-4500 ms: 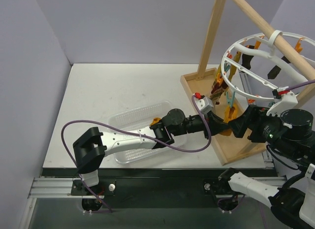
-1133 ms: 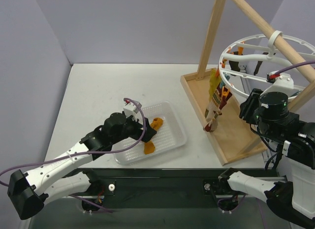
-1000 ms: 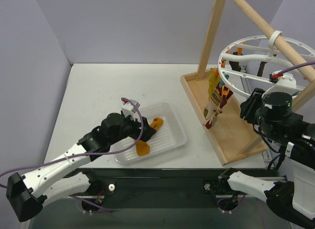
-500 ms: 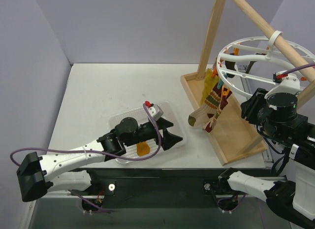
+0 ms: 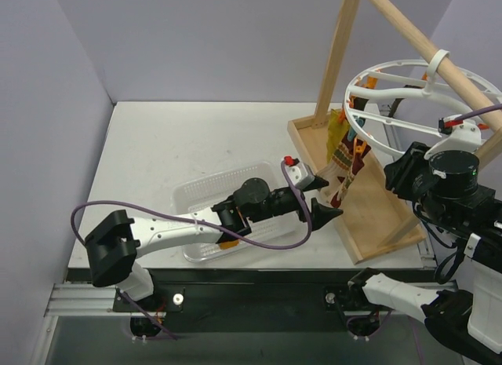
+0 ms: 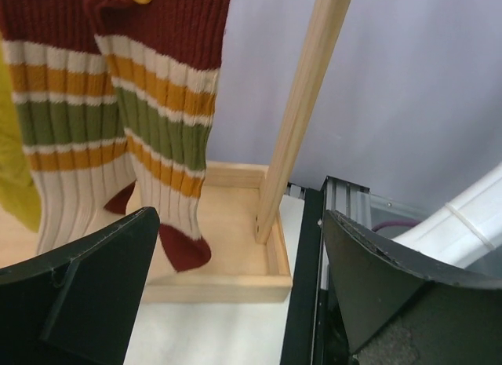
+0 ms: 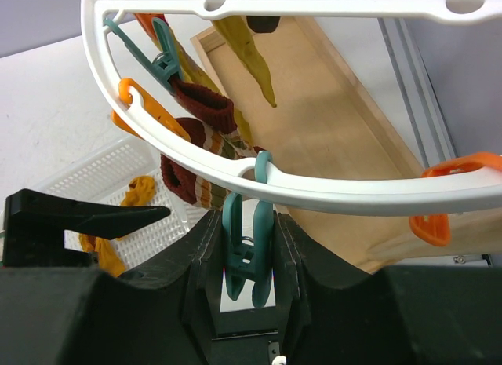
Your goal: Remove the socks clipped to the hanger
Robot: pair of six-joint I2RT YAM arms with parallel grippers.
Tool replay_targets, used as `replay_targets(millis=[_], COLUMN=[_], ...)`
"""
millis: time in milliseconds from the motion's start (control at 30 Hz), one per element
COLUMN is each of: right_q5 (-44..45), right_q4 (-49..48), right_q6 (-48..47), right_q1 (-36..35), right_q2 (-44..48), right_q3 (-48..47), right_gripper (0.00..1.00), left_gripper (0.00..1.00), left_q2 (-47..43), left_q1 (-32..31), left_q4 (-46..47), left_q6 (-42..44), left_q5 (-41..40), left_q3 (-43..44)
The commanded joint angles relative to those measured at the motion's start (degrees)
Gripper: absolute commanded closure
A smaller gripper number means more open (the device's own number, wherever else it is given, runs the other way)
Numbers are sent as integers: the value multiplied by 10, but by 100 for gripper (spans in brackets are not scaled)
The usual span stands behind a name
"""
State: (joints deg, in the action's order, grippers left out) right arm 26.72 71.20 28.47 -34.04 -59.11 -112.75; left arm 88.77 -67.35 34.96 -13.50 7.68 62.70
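Two striped socks (image 6: pixel 157 137) hang under the hanger (image 7: pixel 314 194), not yet removed. Just below the hanger, the left gripper (image 5: pixel 325 196) has its jaws spread wide and touches nothing; next it must close around one sock. At the hanger's rim, the right gripper (image 7: pixel 247 251) is clenched on a teal clip (image 7: pixel 235 216).

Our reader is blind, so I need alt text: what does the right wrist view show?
The right tool is shut on a teal clip hanging from the white hanger. Beyond, striped socks hang clipped, and a white basket holds a mustard sock.
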Motion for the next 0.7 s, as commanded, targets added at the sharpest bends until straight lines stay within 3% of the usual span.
replay_targets(millis=[0, 233, 333, 367, 400, 500, 567, 633, 667], right_q5=[-19, -31, -32, -34, -43, -46, -44, -43, -44], right_q4=[41, 42, 41, 43, 43, 46, 46, 50, 54], right_q6=[10, 11, 11, 10, 10, 11, 14, 12, 11], right_q1=[1, 1, 2, 1, 2, 2, 1, 2, 2], right_q2=[15, 17, 15, 14, 12, 18, 22, 24, 23], right_q3=[0, -2, -5, -9, -12, -9, -2, -6, -11], right_gripper=[100, 98, 96, 95, 94, 92, 91, 90, 89], left_gripper=[3, 3, 12, 18, 32, 59, 72, 98, 100], left_q2=[51, 133, 165, 170, 177, 180, 177, 169, 165], left_q1=[-15, -21, -20, -20, -21, -20, -21, -23, -25], left_q4=[65, 90, 91, 87, 85, 69, 55, 45, 42], left_q6=[29, 22, 21, 22, 24, 24, 23, 22, 26], left_q5=[-34, -88, -101, -108, -109, -112, -108, -113, -114], left_q3=[55, 130, 160, 167, 172, 182, 183, 183, 179])
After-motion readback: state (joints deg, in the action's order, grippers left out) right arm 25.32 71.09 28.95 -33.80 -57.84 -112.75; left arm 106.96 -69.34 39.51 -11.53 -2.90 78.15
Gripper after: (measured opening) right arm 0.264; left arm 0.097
